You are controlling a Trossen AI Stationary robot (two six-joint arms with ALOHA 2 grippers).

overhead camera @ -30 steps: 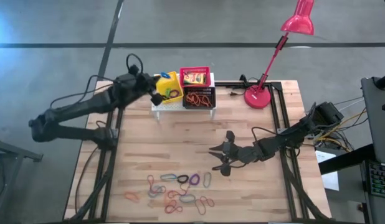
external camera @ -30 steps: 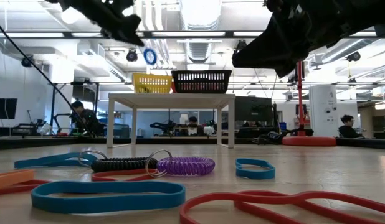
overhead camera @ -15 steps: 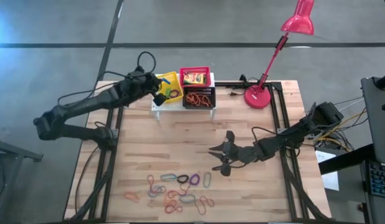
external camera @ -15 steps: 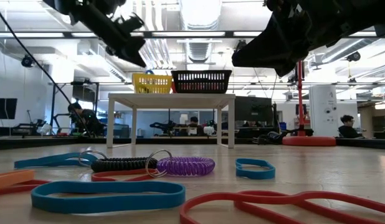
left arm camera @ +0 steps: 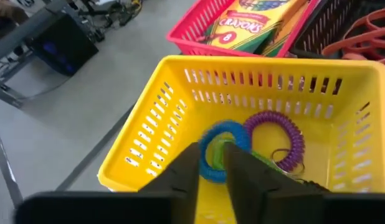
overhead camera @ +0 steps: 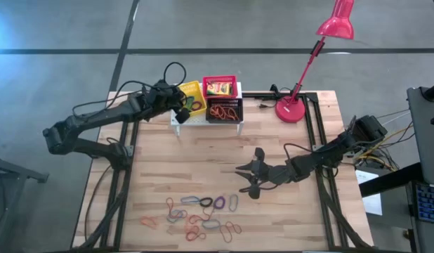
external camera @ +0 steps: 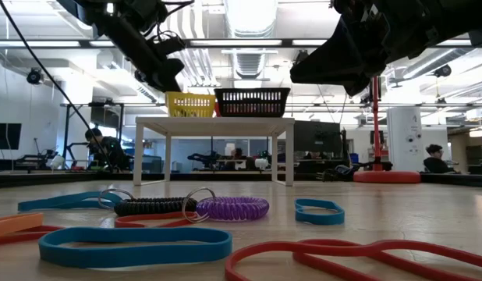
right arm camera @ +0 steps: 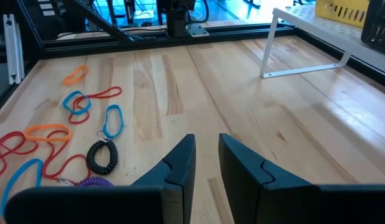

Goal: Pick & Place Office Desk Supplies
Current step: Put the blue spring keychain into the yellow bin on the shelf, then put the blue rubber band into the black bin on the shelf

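Left wrist view: blue coil loop [left arm camera: 218,149] lying in the yellow basket [left arm camera: 149,162], just past the fingertips, beside a purple coil loop [left arm camera: 276,140] and something green under them.
Left end effector [left arm camera: 210,163]: poised over the yellow basket at the far side of the worktop; fingers slightly parted with a narrow gap, nothing visibly pinched between them; blue coil judged released, not certain.
Red basket [left arm camera: 199,25]: next to the yellow one, holding crayon boxes [left arm camera: 251,25].
Black basket [overhead camera: 224,111]: on the same white riser [overhead camera: 176,121], holding orange and red loops.
Loose loops [overhead camera: 201,216]: a scatter of red, orange, blue, purple and black ones on the near part of the worktop [overhead camera: 203,161], well apart from the baskets.
Low view: black coil [external camera: 151,206] and purple coil [external camera: 232,208] side by side among flat blue and red bands, all unsorted.
Right end effector [right arm camera: 206,163]: hovering above bare wood between the scatter and the riser; fingers narrowly apart, empty.
Red desk lamp [overhead camera: 294,109]: at the far right corner, not involved.
Done: some loops and the crayon boxes in baskets.
Left: most of the scatter, likely many more trips.
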